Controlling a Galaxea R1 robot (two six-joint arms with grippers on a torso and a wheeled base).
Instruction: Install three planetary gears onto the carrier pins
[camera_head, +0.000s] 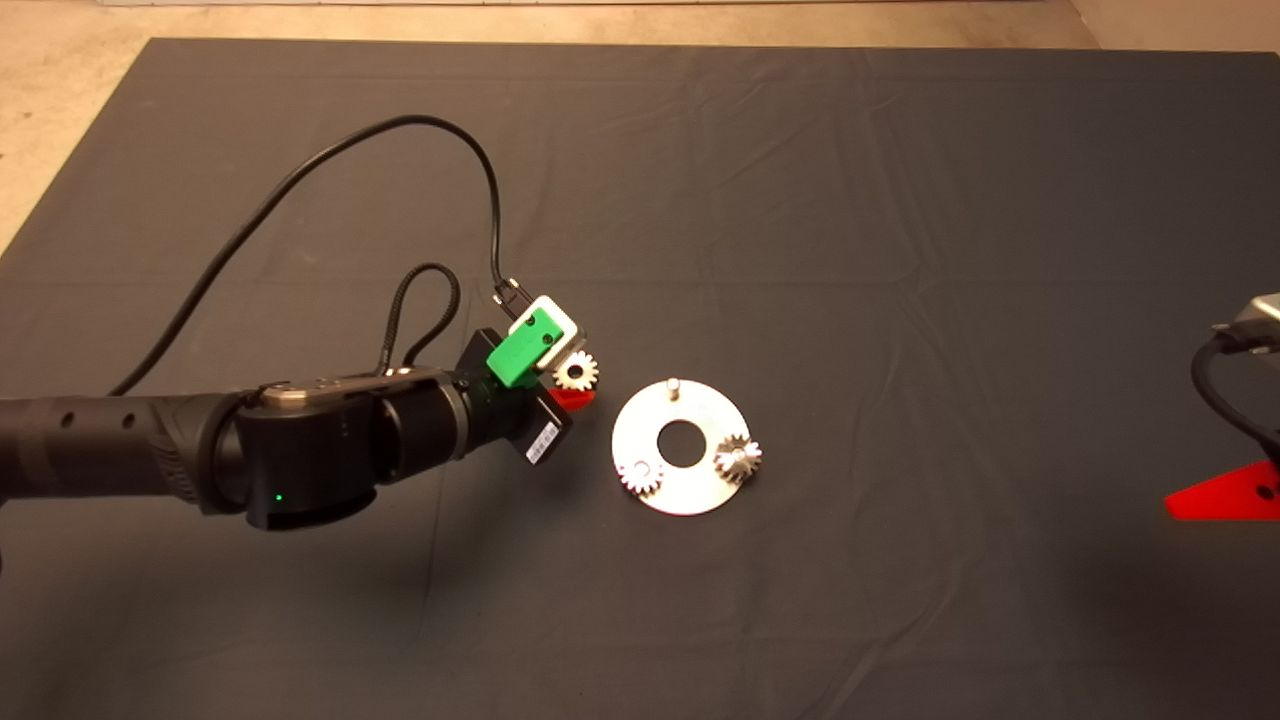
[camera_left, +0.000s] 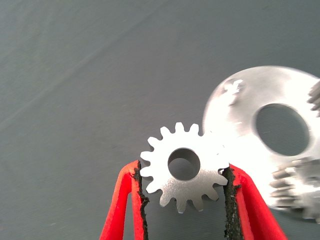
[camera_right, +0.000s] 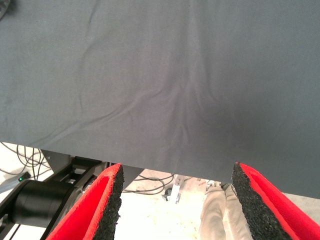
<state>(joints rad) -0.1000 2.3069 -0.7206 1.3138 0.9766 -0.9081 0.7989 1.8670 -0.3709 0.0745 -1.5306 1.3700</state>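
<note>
On the surface (camera_head: 900, 200), a dark grey mat with soft creases covered nearly everything in the head view, with pale floor showing along the far edge and the far left corner. The left arm (camera_head: 200, 440) came in from the left edge, black, roughly level across the mat, its wrist turned so the green housing faced up, with a black cable (camera_head: 330, 155) looping over it. The left pincer (camera_left: 184, 200) was pinching one planetary gear (camera_left: 183, 166) edge-on by its teeth between both black pads, flat face toward the wrist camera, bore visible. In the head view that held gear (camera_head: 577, 372) sat just left of the disc (camera_head: 690, 490), near it; touching or not, cannot tell. The disc lay flat near the mat's middle, silver-white with a large centre hole. Two gears were already on it: one at the near left (camera_head: 640, 476), one at the right (camera_head: 738, 458). One carrier pin (camera_head: 674, 384) stood bare at the far side of the disc. The other two pins were hidden by those gears. The right pincer (camera_right: 175, 205) was parked at the right edge of the mat, fingers spread with nothing between them; its wrist view showed creased mat, plus floor, cables and a black base beyond the edge.
</note>
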